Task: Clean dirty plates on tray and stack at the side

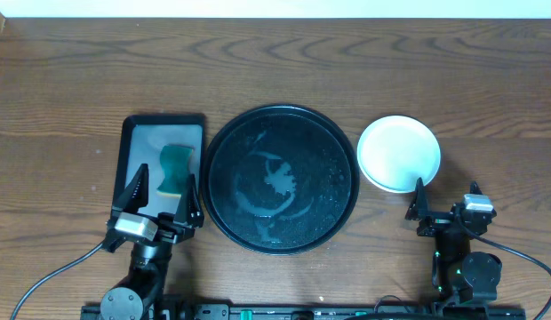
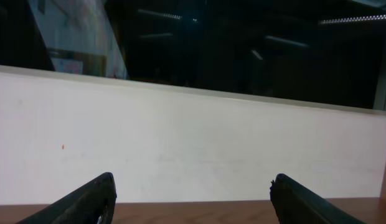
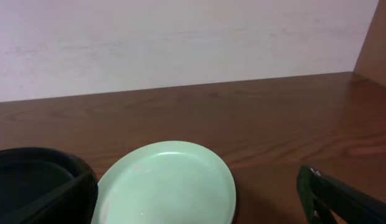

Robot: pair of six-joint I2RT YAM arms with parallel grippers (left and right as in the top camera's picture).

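The large round black tray [image 1: 283,178] sits at the table's middle with nothing on it but wet streaks; its edge shows in the right wrist view [image 3: 31,171]. A pale mint plate [image 3: 168,183] lies right of it. My left gripper [image 1: 160,191] is open and empty at the front left, over the near end of the small rectangular tray. In the left wrist view the left gripper [image 2: 192,202] faces the white wall. My right gripper [image 1: 444,209] is open and empty, just in front of the plate and a little to its right.
A small rectangular black tray [image 1: 133,142] with a grey inside holds a green-and-yellow sponge [image 1: 175,169], left of the round tray. A white wall runs along the table's far edge. Cables trail from both grippers at the front edge.
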